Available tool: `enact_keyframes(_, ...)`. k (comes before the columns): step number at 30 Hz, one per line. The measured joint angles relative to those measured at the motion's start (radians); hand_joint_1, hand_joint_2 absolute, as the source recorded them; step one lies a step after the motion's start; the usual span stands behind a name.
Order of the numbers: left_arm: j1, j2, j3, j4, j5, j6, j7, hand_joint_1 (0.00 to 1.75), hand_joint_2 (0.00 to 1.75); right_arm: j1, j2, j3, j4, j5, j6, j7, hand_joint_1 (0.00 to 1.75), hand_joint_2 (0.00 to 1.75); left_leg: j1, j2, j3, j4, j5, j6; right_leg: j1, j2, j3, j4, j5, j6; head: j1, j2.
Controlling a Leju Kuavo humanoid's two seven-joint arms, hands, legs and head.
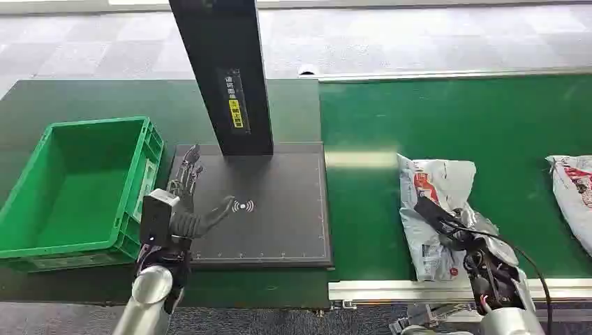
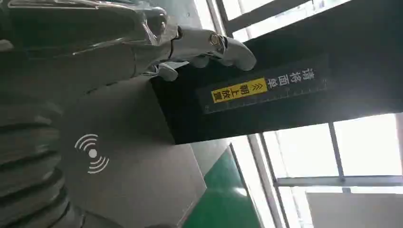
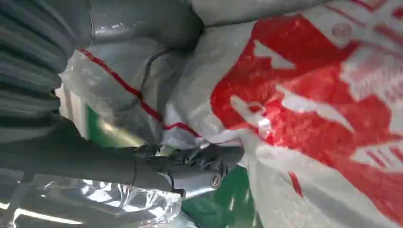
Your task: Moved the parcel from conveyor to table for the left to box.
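- Nearest the camera, at 7 o'clock in the head view, the left hand (image 1: 183,199) hovers over the left side of the black scanner pad (image 1: 279,230), fingers spread and thumb out, grasping nothing. It seems parked there so it can take the parcel once it lands on the table.
- At 9 o'clock, just beside the pad, sits the green crate (image 1: 42,202) with nothing inside it that can be seen. This is probably the box meant to receive the parcel, which explains why it stands within the left arm's reach.
- At the centre, a black upright post (image 1: 220,70) with a yellow label rises from the far edge of the pad. In the left wrist view the same post (image 2: 285,95) stands close beyond the left hand's pale fingertips (image 2: 228,47).
- At 4 o'clock, the parcel (image 1: 433,202), a crumpled white and grey bag with red print, lies on the green conveyor (image 1: 454,112) near its front rail, not yet on the table.
- At 5 o'clock, the right hand (image 1: 454,234) rests on the parcel's near end. The right wrist view shows its thumb and dark fingers (image 3: 190,166) pressed into the plastic, apparently closing on it, though a firm grip cannot be confirmed.
- At 3 o'clock, a second bag (image 1: 576,195) lies further along the belt, well apart.
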Motion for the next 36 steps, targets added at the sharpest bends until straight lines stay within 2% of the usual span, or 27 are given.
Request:
enact_keyframes(5, 0.004, 0.000, 0.007, -0.008, -0.005, -0.008, 0.000, 0.00, 1.75, -0.005, 0.000, 0.005, 0.004, -0.043, 0.000, -0.077, 1.75, 1.75, 0.000, 0.000, 0.000, 0.000, 0.000, 0.000, 0.000, 0.000, 0.000, 0.000, 0.000, 0.000, 0.000, 0.000)
enact_keyframes(14, 0.018, 0.000, 0.024, -0.023, -0.005, -0.010, -0.004, 0.00, 1.75, 0.006, 0.006, 0.046, -0.046, -0.126, -0.009, -0.137, 1.75, 1.75, 0.000, 0.000, -0.001, 0.000, 0.000, 0.000, 0.000, 0.000, 0.000, 0.000, 0.000, 0.000, 0.000, 0.000)
enact_keyframes(18, 0.034, 0.000, 0.035, -0.044, -0.009, 0.025, -0.032, 0.00, 1.75, 0.009, 0.018, 0.058, -0.107, -0.222, -0.093, -0.193, 1.75, 1.75, 0.000, 0.000, -0.001, 0.000, 0.000, 0.000, 0.000, 0.000, -0.001, 0.000, 0.000, 0.000, 0.000, 0.000)
enact_keyframes(21, 0.046, -0.003, 0.047, -0.069, -0.051, 0.112, -0.076, 0.00, 1.75, 0.025, 0.033, 0.057, -0.196, -0.337, -0.192, -0.256, 1.75, 1.75, 0.000, 0.000, -0.002, 0.000, 0.000, 0.000, 0.000, 0.000, -0.001, 0.000, 0.000, 0.000, 0.000, 0.000)
enact_keyframes(25, 0.046, -0.012, 0.052, -0.094, -0.040, 0.222, -0.134, 0.00, 1.75, 0.070, 0.063, 0.039, -0.381, -0.523, -0.360, -0.407, 1.75, 1.75, 0.000, -0.001, -0.002, 0.000, 0.000, 0.000, 0.000, -0.001, -0.002, 0.000, 0.000, 0.000, 0.000, 0.000)
enact_keyframes(28, 0.032, -0.017, 0.052, -0.095, 0.017, 0.271, -0.182, 0.00, 1.75, 0.097, 0.091, 0.037, -0.521, -0.586, -0.478, -0.525, 1.75, 1.75, 0.000, -0.001, -0.002, 0.000, 0.000, 0.000, 0.000, -0.001, -0.002, 0.000, 0.000, 0.000, 0.000, 0.000)
enact_keyframes(31, 0.003, -0.017, 0.047, -0.092, 0.075, 0.275, -0.197, 0.00, 1.75, 0.124, 0.123, 0.058, -0.643, -0.566, -0.510, -0.561, 1.75, 1.75, 0.000, 0.000, -0.002, 0.000, 0.000, 0.000, 0.000, 0.000, -0.001, 0.000, 0.000, 0.000, 0.000, 0.000)
enact_keyframes(36, -0.030, -0.017, 0.026, -0.072, 0.112, 0.274, -0.204, 0.00, 1.75, 0.137, 0.150, 0.149, -0.730, -0.530, -0.482, -0.571, 1.75, 1.75, 0.000, 0.000, -0.001, 0.000, 0.001, 0.000, 0.000, 0.000, -0.001, 0.000, 0.000, 0.000, 0.000, 0.000)
